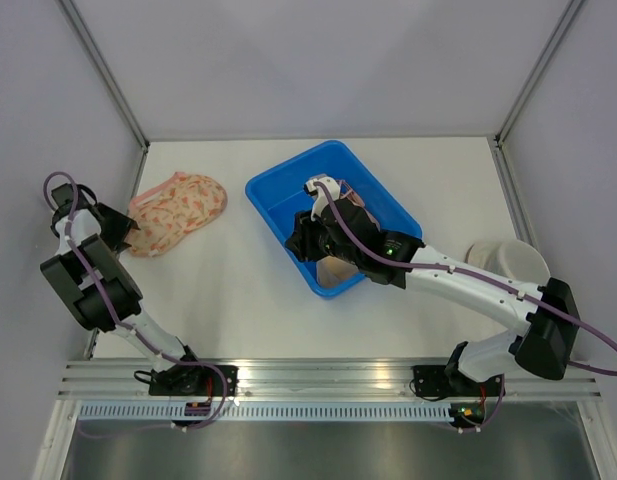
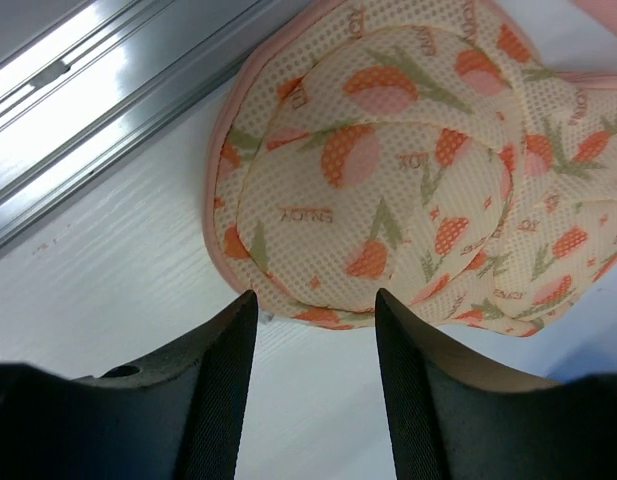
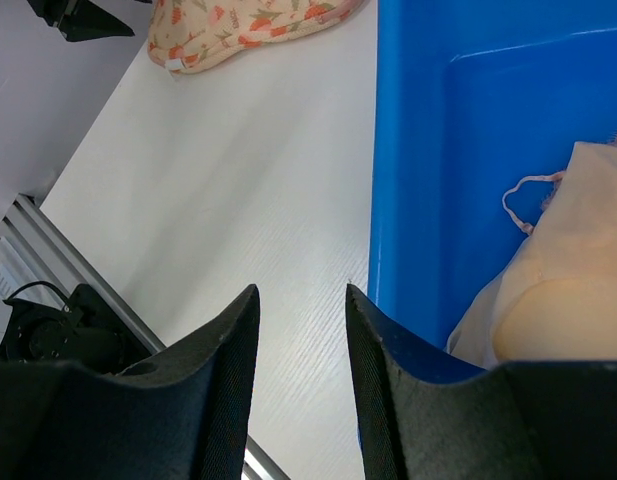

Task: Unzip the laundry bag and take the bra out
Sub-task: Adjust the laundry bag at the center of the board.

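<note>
The laundry bag (image 1: pixel 178 212) is peach mesh with an orange floral print. It lies on the white table at the far left and fills the left wrist view (image 2: pixel 388 170). My left gripper (image 1: pixel 123 228) is open and empty, its tips (image 2: pixel 315 300) just short of the bag's near edge. A beige bra (image 1: pixel 338 270) with a pink strap lies in the blue bin (image 1: pixel 288 168) and shows in the right wrist view (image 3: pixel 558 300). My right gripper (image 1: pixel 303 240) is open and empty (image 3: pixel 301 292), well above the bin's left wall (image 3: pixel 418 180).
A white rounded object (image 1: pixel 508 260) lies at the table's right edge behind my right arm. An aluminium frame rail (image 2: pixel 88 110) runs along the left edge close to the bag. Another rail (image 1: pixel 328 375) spans the front edge.
</note>
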Motion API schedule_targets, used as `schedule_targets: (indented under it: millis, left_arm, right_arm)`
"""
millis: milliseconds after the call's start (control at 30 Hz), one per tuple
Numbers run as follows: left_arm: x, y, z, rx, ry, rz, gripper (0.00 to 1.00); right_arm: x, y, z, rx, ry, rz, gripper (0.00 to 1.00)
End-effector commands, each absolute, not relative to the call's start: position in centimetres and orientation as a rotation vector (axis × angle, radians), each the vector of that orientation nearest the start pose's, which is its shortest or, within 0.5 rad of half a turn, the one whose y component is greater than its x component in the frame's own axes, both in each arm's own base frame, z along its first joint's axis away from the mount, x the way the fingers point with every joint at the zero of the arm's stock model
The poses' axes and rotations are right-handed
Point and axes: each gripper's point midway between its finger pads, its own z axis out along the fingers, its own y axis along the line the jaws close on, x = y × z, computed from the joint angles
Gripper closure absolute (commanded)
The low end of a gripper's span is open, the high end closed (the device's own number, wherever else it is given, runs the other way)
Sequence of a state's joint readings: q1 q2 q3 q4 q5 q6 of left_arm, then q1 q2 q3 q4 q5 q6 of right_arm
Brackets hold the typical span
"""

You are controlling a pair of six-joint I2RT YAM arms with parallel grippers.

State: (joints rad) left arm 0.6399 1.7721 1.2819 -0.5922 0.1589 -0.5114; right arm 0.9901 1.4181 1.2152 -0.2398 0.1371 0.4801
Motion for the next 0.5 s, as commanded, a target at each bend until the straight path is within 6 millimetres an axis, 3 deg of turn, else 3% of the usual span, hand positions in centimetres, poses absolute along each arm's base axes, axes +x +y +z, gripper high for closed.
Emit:
schedule_targets:
  millis: [0,200,467]
  left_arm:
    - [31.2,20.2,4.5,-1.682,2.196,-0.277,0.43]
    - [30.6,19.0,1.3,-1.714,2.219,-0.326,0.43]
    - [29.7,17.9,-0.2,-1.713,2.235,-0.311,0.43]
  right_arm:
    - [24.8,36.4,25.8,-0.446,1.995,0.798,0.54]
    - [25.1,36.2,25.5,-0.445,1.998,0.775,0.54]
    - [25.2,36.8,25.4,-0.454,1.999,0.786,0.53]
